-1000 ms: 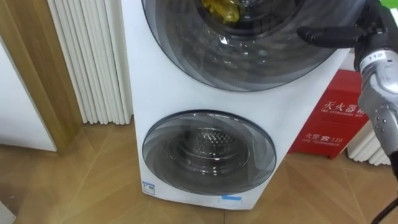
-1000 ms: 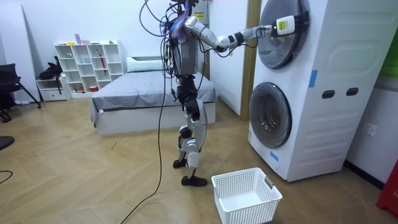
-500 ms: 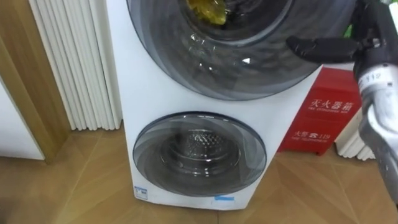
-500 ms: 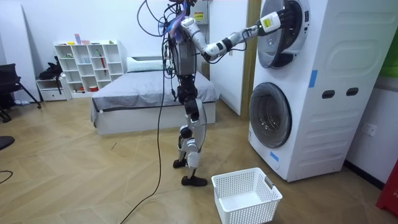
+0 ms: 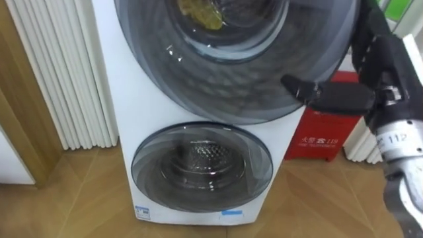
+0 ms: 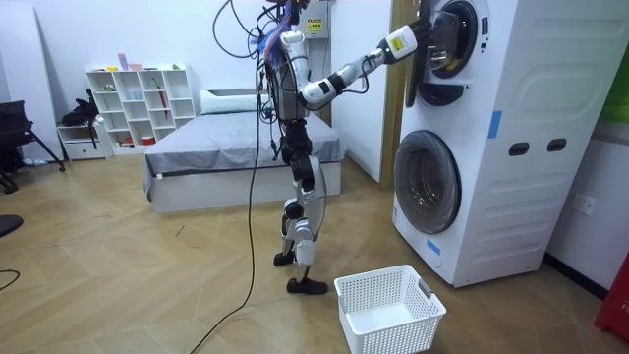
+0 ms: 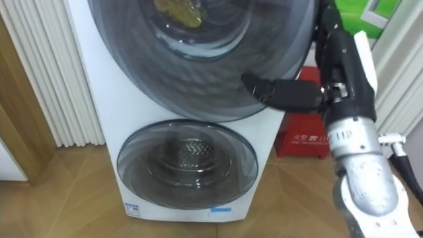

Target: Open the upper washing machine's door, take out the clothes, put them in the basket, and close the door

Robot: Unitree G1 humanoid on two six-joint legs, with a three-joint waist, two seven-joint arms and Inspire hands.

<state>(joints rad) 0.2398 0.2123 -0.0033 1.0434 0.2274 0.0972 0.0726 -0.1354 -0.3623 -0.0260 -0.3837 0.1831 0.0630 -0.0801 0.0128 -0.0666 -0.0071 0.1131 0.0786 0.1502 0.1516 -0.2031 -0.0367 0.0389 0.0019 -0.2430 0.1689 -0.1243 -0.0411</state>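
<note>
**Upper door swinging open, clothes not out yet**

Compared with a second ago, the upper door [image 5: 231,66] of the washing machine [image 6: 531,98] stands further out from the front in the room view. The robot's raised arm has drawn back with it. The robot stands facing the machine, feet on the wooden floor.

The right hand [image 7: 344,66] sits at the door's right edge. Its thumb [image 7: 277,92] lies across the front of the glass while the rest of the hand goes round the rim, so it is hooked open round the door and holds nothing else.

The laundry is a yellow cloth [image 5: 198,12], in the upper drum and seen through the glass near the top of the eye views. No hand touches it.

The lower door [image 5: 201,165] is closed and its drum looks bare. A red box [image 5: 324,139] stands just beside the machine. A white basket [image 6: 398,332] waits on the floor near the robot's feet with nothing in it.

My read is that it's early days. The door is partly open. Left to do: finish the swing, move the hand off the door, reach in, grab the cloth and pull it out.
</note>
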